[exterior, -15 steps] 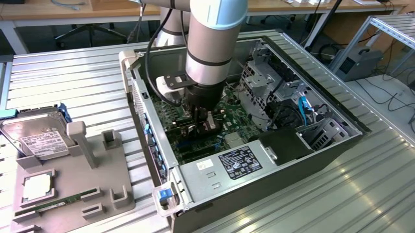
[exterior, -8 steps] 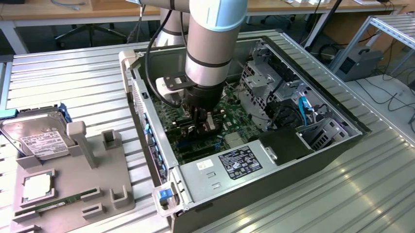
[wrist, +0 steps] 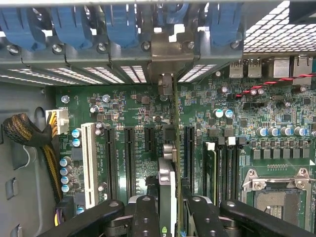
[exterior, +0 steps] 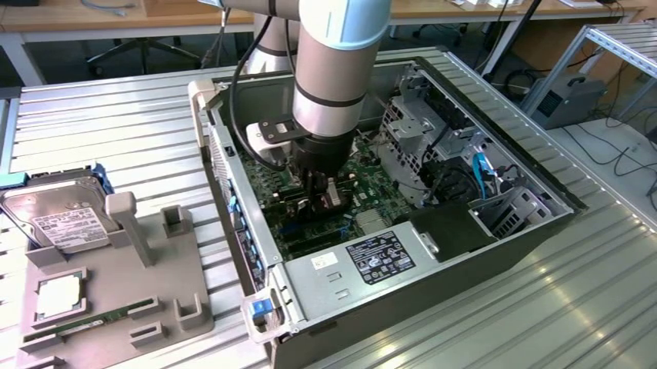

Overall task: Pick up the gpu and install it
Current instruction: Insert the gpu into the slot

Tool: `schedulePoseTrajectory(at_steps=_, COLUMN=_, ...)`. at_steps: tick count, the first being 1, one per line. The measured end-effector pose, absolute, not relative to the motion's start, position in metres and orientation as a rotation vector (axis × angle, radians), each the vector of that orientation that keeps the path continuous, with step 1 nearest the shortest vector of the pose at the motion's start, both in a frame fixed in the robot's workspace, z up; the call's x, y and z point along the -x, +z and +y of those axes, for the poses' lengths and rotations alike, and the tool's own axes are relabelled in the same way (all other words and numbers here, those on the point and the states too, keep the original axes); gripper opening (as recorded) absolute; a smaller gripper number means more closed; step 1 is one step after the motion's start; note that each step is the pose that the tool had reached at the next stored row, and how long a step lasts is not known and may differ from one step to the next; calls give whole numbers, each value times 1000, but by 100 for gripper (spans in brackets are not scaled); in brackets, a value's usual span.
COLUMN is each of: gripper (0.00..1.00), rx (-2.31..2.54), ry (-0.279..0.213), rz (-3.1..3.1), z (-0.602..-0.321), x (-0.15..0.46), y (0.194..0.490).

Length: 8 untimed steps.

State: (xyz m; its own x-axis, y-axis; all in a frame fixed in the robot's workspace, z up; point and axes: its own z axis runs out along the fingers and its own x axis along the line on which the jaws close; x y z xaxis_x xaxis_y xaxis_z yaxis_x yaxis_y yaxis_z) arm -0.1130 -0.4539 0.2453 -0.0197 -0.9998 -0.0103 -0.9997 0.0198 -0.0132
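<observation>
The gpu (wrist: pixel 174 143) appears edge-on in the wrist view, standing upright over the green motherboard (wrist: pixel 133 113) between the black expansion slots. Its silvery end bracket (wrist: pixel 170 54) sits at the rear slot openings of the case. My gripper (wrist: pixel 170 217) is shut on the gpu, one black finger (wrist: pixel 145 217) on each side of the card. In the exterior view the gripper (exterior: pixel 320 201) reaches straight down into the open PC case (exterior: pixel 411 261), low over the motherboard. Whether the card is seated in its slot I cannot tell.
A grey fixture tray (exterior: pixel 123 323) at the exterior view's left holds a hard drive (exterior: pixel 61 219), a CPU (exterior: pixel 64 296) and a green RAM stick (exterior: pixel 92 319). Blue slot latches (wrist: pixel 69 24), a white slot (wrist: pixel 90 163), a cable bundle (wrist: pixel 29 133) and the CPU socket (wrist: pixel 276 197) surround the card.
</observation>
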Motion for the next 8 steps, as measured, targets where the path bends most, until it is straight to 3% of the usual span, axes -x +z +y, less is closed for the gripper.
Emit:
schedulePoseTrajectory(at_steps=7, gripper=27, rx=2186, ry=-1, rz=2231, z=-454, x=113, y=245)
schedulePoseTrajectory(at_steps=8, gripper=34, rx=2187, ry=-3, rz=2231, z=-454, x=113, y=245)
